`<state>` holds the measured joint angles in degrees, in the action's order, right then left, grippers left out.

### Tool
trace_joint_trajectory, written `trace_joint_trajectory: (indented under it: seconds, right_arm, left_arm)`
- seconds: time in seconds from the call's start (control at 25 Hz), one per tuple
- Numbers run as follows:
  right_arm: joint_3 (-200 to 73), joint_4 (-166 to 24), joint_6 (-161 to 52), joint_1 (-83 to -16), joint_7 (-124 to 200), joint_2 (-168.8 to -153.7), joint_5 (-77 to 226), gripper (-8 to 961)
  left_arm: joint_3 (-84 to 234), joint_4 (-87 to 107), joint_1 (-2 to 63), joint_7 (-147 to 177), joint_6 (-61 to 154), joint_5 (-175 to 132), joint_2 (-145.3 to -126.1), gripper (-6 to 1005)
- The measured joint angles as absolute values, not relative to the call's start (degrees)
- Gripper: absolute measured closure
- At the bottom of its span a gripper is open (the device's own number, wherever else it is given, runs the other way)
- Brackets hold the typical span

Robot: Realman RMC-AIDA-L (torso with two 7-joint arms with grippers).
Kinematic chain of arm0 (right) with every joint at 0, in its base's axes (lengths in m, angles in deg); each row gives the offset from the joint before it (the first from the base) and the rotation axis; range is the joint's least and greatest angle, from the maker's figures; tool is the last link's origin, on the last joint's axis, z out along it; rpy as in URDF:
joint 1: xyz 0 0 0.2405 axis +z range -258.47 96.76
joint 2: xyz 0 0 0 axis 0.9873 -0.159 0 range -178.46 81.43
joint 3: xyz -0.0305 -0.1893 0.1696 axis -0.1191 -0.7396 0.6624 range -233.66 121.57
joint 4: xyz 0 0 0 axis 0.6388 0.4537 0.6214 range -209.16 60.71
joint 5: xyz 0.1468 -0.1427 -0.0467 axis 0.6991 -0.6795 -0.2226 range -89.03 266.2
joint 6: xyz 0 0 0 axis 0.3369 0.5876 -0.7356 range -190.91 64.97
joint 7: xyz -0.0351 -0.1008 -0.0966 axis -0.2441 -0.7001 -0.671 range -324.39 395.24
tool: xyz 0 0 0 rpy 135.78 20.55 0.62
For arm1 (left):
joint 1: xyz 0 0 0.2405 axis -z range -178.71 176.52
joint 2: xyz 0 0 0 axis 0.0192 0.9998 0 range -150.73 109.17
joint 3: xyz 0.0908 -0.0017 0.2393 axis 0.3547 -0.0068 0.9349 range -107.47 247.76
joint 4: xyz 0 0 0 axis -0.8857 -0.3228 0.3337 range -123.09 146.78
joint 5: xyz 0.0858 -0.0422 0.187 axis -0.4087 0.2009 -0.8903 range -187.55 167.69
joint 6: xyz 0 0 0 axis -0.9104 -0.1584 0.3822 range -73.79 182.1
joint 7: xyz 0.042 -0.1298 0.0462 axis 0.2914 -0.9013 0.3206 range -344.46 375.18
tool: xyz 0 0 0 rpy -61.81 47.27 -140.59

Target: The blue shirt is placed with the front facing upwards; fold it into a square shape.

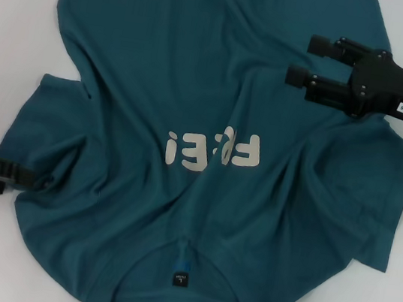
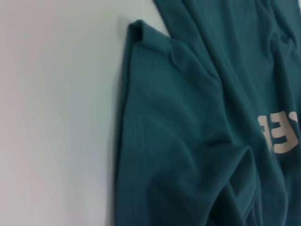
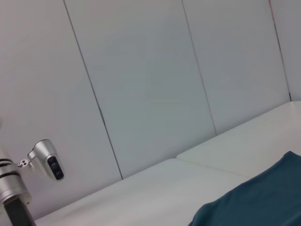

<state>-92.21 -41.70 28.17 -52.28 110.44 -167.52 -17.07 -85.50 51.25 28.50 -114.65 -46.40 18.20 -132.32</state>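
The blue shirt [image 1: 200, 158], one only, is lying rumpled and face-up on the white bench [image 1: 9, 16]. Right gripper [image 1: 304, 60] is hovering released; left gripper [image 1: 27, 176] is touching its sleeve, jaws unreadable.

Head view: blue shirt [image 1: 196, 82] hem end cut off by the frame at the table's [image 1: 7, 31] far edge; collar partly cut at the near edge. Left gripper [image 1: 27, 176] fingertips hidden at the sleeve edge. Right wrist view: only a corner of shirt; own fingers not shown.
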Motion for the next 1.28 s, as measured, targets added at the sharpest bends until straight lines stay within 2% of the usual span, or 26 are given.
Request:
trace_joint_trajectory:
  seconds: [0.36,1.28]
  right_arm:
    - [-91.63,-41.7,28.17,-52.29,110.39,-167.52,-17.05,127]
    - [-91.64,-41.7,28.17,-52.82,110.39,-167.37,-16.29,128]
  left_arm:
    - [-85.42,51.36,28.08,-115.49,-46.16,16.25,-131.24,127]
    - [-85.24,50.86,30.69,-115.71,-44.18,14.84,-131.51,128]
